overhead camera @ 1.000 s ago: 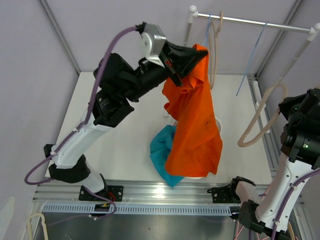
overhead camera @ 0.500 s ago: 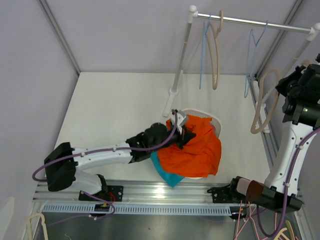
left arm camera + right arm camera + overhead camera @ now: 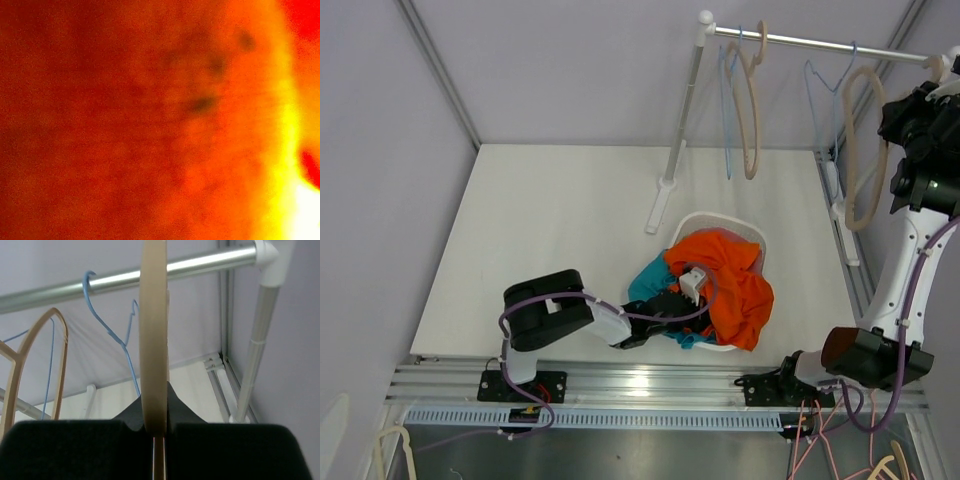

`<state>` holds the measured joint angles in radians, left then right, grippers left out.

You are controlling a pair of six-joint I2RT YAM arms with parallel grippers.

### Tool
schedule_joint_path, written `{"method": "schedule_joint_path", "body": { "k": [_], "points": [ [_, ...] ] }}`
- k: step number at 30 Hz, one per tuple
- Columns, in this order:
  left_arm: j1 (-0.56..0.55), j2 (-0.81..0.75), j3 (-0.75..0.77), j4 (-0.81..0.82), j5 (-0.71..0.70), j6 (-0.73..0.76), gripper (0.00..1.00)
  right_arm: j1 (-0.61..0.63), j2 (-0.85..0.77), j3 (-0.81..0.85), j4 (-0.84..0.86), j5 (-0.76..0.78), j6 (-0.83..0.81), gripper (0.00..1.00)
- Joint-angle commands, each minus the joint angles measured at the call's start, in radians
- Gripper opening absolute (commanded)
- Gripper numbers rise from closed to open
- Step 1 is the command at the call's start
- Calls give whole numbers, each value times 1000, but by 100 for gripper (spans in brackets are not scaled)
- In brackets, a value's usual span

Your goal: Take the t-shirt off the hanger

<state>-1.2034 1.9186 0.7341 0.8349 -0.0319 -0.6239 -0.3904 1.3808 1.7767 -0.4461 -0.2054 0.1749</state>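
Orange shirt has dropped into the basket, but the task isn't done yet. Your right hand clamps the bare hanger. Your left hand, buried there, is unreadable.

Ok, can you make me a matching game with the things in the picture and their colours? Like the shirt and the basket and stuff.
Things:
1. basket
2. t-shirt lying in it
3. other cloth in there too
4. hanger pinched in the right claw

Colours:
A. teal
B. white
C. beige
D. orange

Pairs: 1-B, 2-D, 3-A, 4-C
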Motion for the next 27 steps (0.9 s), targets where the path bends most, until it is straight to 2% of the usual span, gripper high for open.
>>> {"method": "schedule_joint_path", "body": {
  "k": [1, 4, 8, 11, 17, 18, 19, 20, 21, 23, 24, 25, 27],
  "points": [
    [13, 47, -59, -131, -62, -19, 1, 4, 82, 72, 158, -114, -15, 0],
    [15, -31, -61, -213, -106, 1, 0, 24, 135, 76, 225, -135, -9, 0],
    [16, -147, -32, -515, -250, -39, 0, 61, 205, 128, 236, -186, -3, 0],
    [19, -226, -70, -614, -336, -57, 1, 114, 233, 127, 257, -171, -6, 0],
    [42, -326, -127, -620, -341, -30, 1, 208, 265, 138, 293, -105, -20, 0],
    [36, -361, -119, -623, -326, 2, 3, 223, 273, 147, 285, -74, -21, 0],
    [28, -384, -111, -631, -326, 12, 16, 226, 277, 171, 259, -62, -26, 0],
    [18, -410, -108, -641, -327, 26, 33, 228, 287, 187, 242, -52, -29, 0],
    [-4, -468, -104, -649, -330, 58, 61, 229, 294, 203, 197, -14, -28, 0],
    [-27, -532, -79, -671, -336, 84, 78, 231, 303, 256, 150, 7, -46, 0],
    [-38, -562, -72, -675, -332, 108, 94, 229, 307, 266, 132, 15, -51, 0],
    [-39, -613, -46, -683, -312, 112, 99, 228, 304, 273, 106, 26, -55, 0],
    [-41, -657, -15, -710, -283, 119, 100, 226, 282, 260, 93, 29, -58, 0]
  ]
}}
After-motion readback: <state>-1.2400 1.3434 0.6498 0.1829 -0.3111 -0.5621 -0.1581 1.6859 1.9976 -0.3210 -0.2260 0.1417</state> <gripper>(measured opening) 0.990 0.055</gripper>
